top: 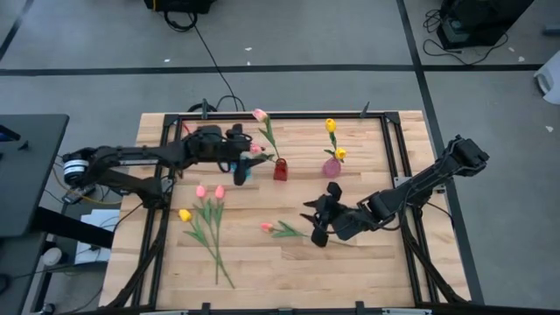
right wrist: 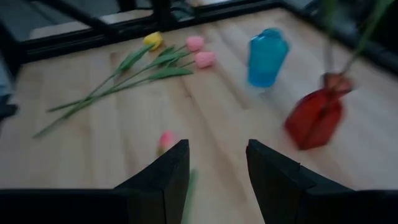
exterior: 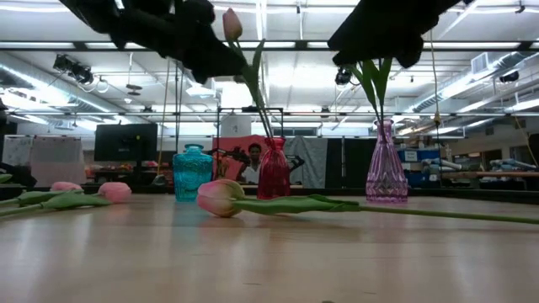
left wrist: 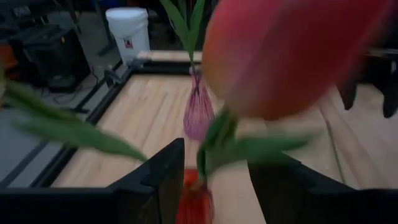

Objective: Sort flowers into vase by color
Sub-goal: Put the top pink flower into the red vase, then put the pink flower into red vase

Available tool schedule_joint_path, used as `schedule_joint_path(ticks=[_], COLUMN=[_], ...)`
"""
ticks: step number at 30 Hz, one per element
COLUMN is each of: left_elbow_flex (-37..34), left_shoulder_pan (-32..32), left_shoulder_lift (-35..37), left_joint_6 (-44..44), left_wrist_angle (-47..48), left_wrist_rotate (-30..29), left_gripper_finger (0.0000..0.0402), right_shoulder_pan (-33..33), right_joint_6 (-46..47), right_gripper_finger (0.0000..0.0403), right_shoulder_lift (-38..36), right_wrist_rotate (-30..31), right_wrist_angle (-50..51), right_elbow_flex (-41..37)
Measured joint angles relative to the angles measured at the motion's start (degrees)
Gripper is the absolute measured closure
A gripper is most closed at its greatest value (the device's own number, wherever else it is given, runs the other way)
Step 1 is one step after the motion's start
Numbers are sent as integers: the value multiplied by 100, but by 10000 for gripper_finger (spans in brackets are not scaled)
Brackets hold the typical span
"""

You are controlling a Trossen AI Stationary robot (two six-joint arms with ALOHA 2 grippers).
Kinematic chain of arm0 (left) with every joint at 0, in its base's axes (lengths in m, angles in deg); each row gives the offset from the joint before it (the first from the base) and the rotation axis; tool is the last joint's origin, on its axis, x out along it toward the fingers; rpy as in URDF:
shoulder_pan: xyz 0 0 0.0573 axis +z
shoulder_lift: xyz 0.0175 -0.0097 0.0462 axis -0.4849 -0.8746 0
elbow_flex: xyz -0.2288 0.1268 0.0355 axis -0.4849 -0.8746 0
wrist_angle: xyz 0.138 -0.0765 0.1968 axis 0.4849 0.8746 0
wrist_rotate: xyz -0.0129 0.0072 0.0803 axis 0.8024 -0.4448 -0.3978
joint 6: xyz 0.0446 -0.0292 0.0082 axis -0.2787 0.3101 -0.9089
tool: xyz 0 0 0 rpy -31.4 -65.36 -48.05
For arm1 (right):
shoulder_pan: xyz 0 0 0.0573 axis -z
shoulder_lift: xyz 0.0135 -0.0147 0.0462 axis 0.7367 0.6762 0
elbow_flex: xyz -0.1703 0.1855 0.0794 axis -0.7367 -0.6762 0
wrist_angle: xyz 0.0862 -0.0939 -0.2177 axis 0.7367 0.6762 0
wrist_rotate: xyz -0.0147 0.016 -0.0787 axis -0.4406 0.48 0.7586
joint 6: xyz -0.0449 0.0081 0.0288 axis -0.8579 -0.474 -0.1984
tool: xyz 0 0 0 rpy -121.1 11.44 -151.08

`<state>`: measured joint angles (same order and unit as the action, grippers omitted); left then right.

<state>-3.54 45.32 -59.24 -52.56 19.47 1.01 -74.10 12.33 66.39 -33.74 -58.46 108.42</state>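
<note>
Nearest the low camera: single pink tulip lying flat on the bench, bud toward the left arm's side, stem running lengthwise toward the right arm. Right end effector directly over that stem, fingers spread, nothing held; clearly the nearer arm, long axis of the flower roughly crosswise to the finger gap, by judgement. Left end effector just beside the red vase, fingers parted, released around a pink tulip standing in that vase. Purple vase with two yellow tulips; blue vase empty. Remaining loose flowers, two pink and one yellow, together near the left arm. Surface: pale wood planks, black frame. Beyond: grey floor, cables, a seated person.
</note>
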Motion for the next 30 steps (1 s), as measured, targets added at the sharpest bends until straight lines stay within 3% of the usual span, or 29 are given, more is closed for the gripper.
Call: schedule_joint_path(ticks=[8, 13, 20, 25, 30], left_elbow_flex=[-6, -4, -58, -707, -1018], left_shoulder_pan=[-181, -325, -718, -1119, -1295], left_shoulder_lift=[859, 1581, 1911, 1828, 1833], left_joint_6=[-72, -80, -60, 124, 285], left_wrist_angle=[1110, 1271, 1312, 610, 511], left_wrist_rotate=[-303, -298, -294, -303, -546], left_gripper_finger=[223, 223, 223, 223, 223], right_shoulder_pan=[290, 331, 278, 153, 56], right_joint_6=[90, 86, -57, -104, 1], right_gripper_finger=[233, 233, 233, 233, 236], right_shoulder_lift=[817, 1249, 1707, 2064, 2106], right_wrist_rotate=[-1140, -1620, -1850, -1871, -1966], right_wrist_angle=[-609, -646, -972, -1152, -1007], right_elbow_flex=[-220, -204, -195, -195, -195])
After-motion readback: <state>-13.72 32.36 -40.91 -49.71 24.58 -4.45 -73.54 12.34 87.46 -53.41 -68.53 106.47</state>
